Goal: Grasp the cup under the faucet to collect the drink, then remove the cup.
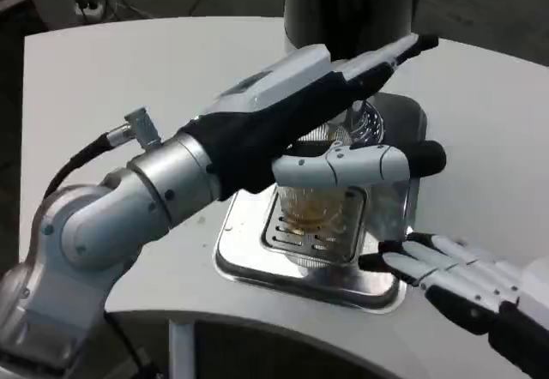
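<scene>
The left robot hand (343, 130) reached across from the left side of the picture, its silver forearm running up from the lower left corner. Its thumb lay across the cup in the picture (319, 212) and its other fingers stretched out above and behind it, but the hand was open and well above the cup. The cup was clear glass with a little amber drink (314, 216) in it, and it stood upright on the slotted grate of the metal drip tray (249, 263). The faucet (364, 122) showed just behind the fingers, right above the cup, though most of it was hidden by the hand. The right robot hand (446, 267) was held in the air above the white worktop (129, 70) at the tray's right front corner, fingers stretched out flat and a little apart, holding nothing, its fingertips just beside the tray's edge.
</scene>
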Robot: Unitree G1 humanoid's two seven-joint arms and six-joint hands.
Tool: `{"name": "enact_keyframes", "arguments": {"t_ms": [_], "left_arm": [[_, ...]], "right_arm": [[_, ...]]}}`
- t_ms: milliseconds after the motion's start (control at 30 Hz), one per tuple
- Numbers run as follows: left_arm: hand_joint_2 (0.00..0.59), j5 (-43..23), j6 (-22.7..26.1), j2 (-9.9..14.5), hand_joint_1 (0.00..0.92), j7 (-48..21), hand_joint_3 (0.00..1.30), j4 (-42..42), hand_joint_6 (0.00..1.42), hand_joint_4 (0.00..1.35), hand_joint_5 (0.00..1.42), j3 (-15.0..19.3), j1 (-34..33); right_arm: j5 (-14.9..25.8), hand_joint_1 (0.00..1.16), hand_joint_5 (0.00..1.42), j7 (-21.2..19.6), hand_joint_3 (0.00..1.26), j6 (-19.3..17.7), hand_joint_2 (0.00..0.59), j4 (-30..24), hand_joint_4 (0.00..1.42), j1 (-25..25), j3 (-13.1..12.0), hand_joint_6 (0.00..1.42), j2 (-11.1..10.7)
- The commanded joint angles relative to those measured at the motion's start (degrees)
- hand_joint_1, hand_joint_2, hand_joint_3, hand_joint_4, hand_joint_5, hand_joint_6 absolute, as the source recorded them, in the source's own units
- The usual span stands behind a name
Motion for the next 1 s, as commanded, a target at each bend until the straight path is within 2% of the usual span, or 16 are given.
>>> {"name": "enact_keyframes", "arguments": {"t_ms": [33,100,200,333,500,667,767,900,1000], "left_arm": [[0.116,0.7,1.5,0.0,0.0,-1.6,0.0,1.0,0.0,0.0,0.0,-1.3,2.8],[0.117,0.6,1.5,-0.2,0.0,-1.2,0.0,1.0,0.0,0.0,0.0,-1.0,3.0],[0.117,0.8,1.3,-0.3,0.0,-0.6,0.0,1.1,0.0,0.0,0.0,-0.7,3.3],[0.115,0.9,1.2,-0.3,0.0,0.2,0.0,0.8,0.0,0.0,0.0,0.1,3.6],[0.112,0.9,1.1,-0.4,0.0,0.8,0.0,1.1,0.0,0.0,0.0,0.3,3.5],[0.099,1.0,0.9,-0.9,0.0,1.3,0.0,1.4,0.0,0.0,0.0,0.3,3.4],[0.098,1.2,0.9,-0.9,0.0,1.2,0.0,1.4,0.0,0.0,0.0,0.3,3.4],[0.098,1.4,0.7,-0.5,0.0,1.0,0.0,1.4,0.0,0.0,0.0,0.4,3.4],[0.098,1.7,0.5,-0.4,0.0,0.7,0.0,1.6,0.0,0.0,0.0,0.4,3.4]], "right_arm": [[-3.4,0.57,0.04,-3.3,0.13,0.6,0.383,-0.7,0.11,1.6,2.9,0.03,6.0],[-5.8,0.61,0.07,-6.2,0.14,1.6,0.347,-0.5,0.14,1.7,6.0,0.06,10.3],[-9.1,0.73,0.07,-11.1,0.14,0.5,0.263,2.8,0.13,0.6,11.5,0.1,15.8],[-11.6,0.81,0.07,-17.5,0.13,-1.3,0.231,9.2,0.12,-2.1,17.0,0.11,21.5],[-12.7,0.84,0.04,-24.5,0.1,-1.1,0.202,16.7,0.1,-4.7,22.1,0.12,27.5],[-14.0,0.86,0.02,-30.2,0.07,0.4,0.175,25.6,0.06,-9.0,27.0,0.1,32.5],[-14.4,0.87,0.01,-32.3,0.07,1.0,0.172,29.1,0.05,-11.2,28.8,0.09,33.9],[-14.6,0.88,0.0,-34.6,0.02,3.7,0.175,33.0,0.01,-15.6,31.2,0.05,36.7],[-15.3,0.88,0.0,-35.8,0.01,5.3,0.175,35.4,0.0,-18.7,32.8,0.04,37.9]]}}
